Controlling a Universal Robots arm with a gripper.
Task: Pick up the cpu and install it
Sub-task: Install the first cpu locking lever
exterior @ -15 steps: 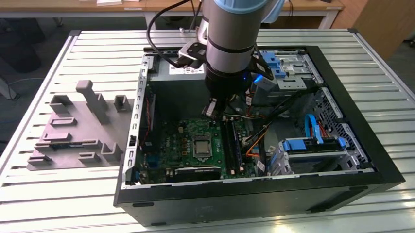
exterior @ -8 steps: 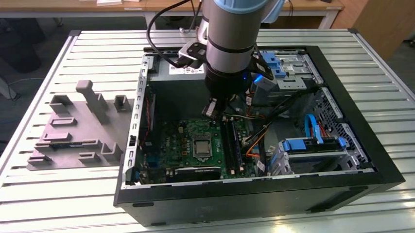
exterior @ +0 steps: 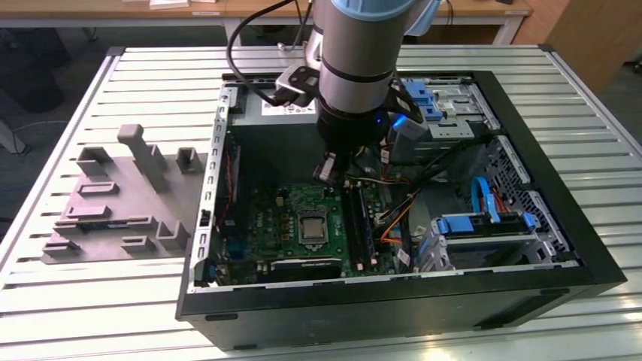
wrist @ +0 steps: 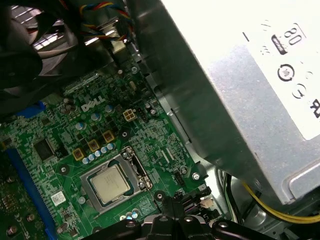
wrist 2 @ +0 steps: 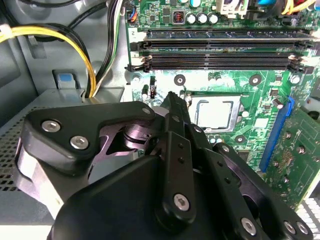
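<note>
Hanging over the motherboard [exterior: 301, 226] inside the open case [exterior: 561, 278], the gripper [exterior: 328, 169] is showing its fingers pressed together with nothing between them. In both wrist views the cpu [wrist: 111, 183] [wrist 2: 215, 112] is sitting flat in the socket [wrist: 134, 170], apart from the fingertips [wrist 2: 172, 100]. On the exterior view's left, a grey tray [exterior: 110, 218] is lying on the table [exterior: 60, 293].

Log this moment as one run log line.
cpu: seated in socket | claw: above motherboard, beside socket, holding nothing visible | tray: outside case
</note>
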